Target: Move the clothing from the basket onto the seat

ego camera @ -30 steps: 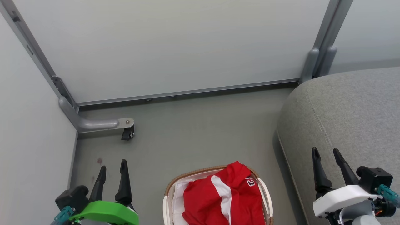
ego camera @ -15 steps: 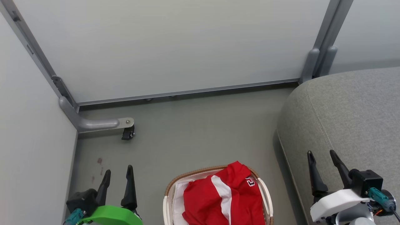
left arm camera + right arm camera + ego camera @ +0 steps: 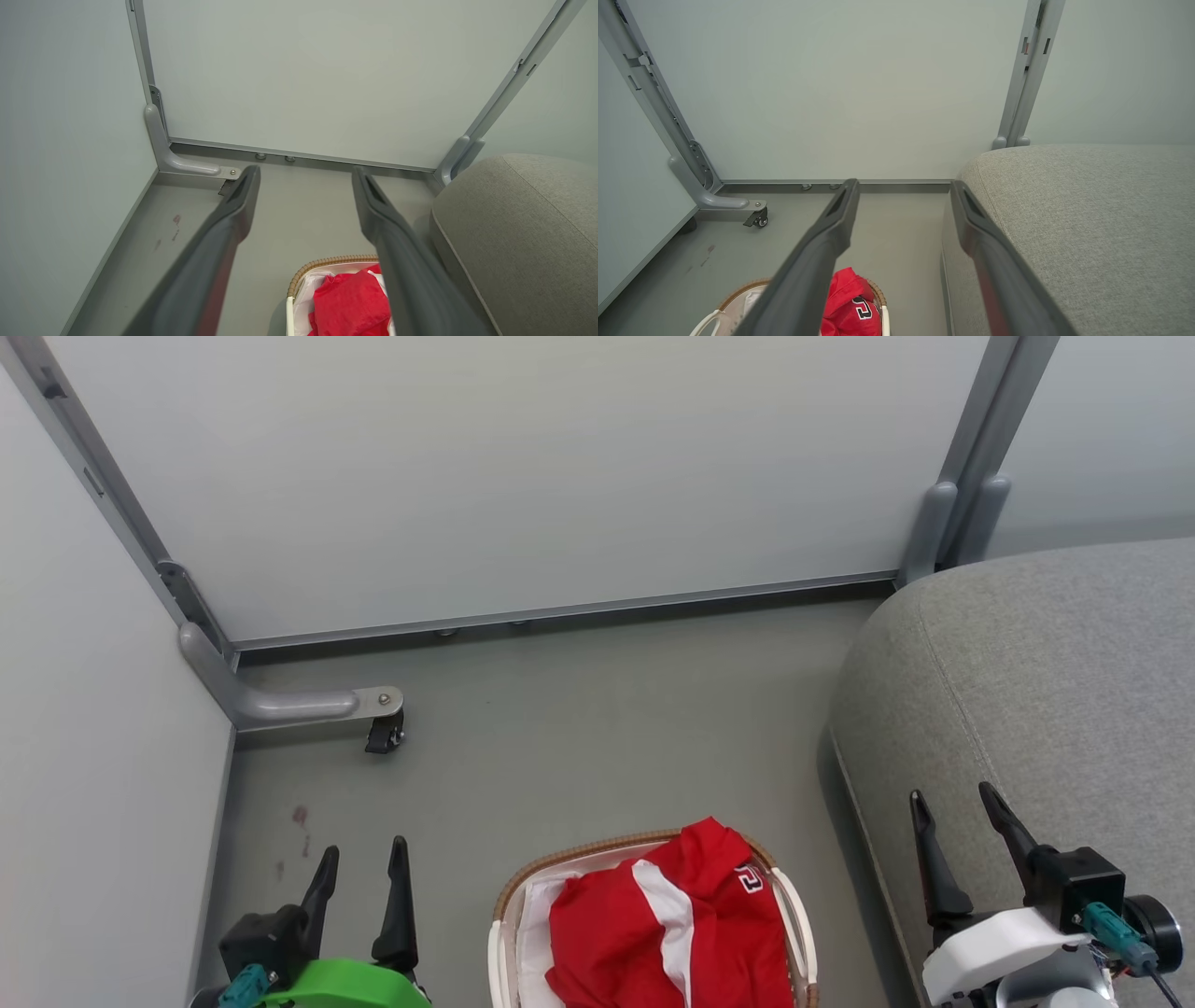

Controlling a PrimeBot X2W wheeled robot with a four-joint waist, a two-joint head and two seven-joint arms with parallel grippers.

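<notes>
Red clothing (image 3: 667, 929) with a white stripe and a small logo lies heaped in the white basket (image 3: 509, 905) with a brown woven rim, at the bottom middle of the head view. The grey seat (image 3: 1036, 681) fills the right side. My left gripper (image 3: 365, 866) is open to the left of the basket, above the floor. My right gripper (image 3: 952, 810) is open over the seat's near left edge. In the left wrist view the clothing (image 3: 350, 303) and basket (image 3: 322, 266) lie low between the open fingers of my left gripper (image 3: 306, 177). The right wrist view shows the clothing (image 3: 852, 308), the seat (image 3: 1087, 210) and my open right gripper (image 3: 903, 189).
Pale partition panels (image 3: 523, 476) close off the far side and the left. A grey metal foot with a small caster (image 3: 383, 735) juts onto the floor at the left corner. Open grey floor (image 3: 597, 728) lies between the basket and the panels.
Both grippers have drawn back toward the bottom of the head view, the left one shifting right toward the basket and the right one shifting slightly left. The clothing and basket have not moved.
</notes>
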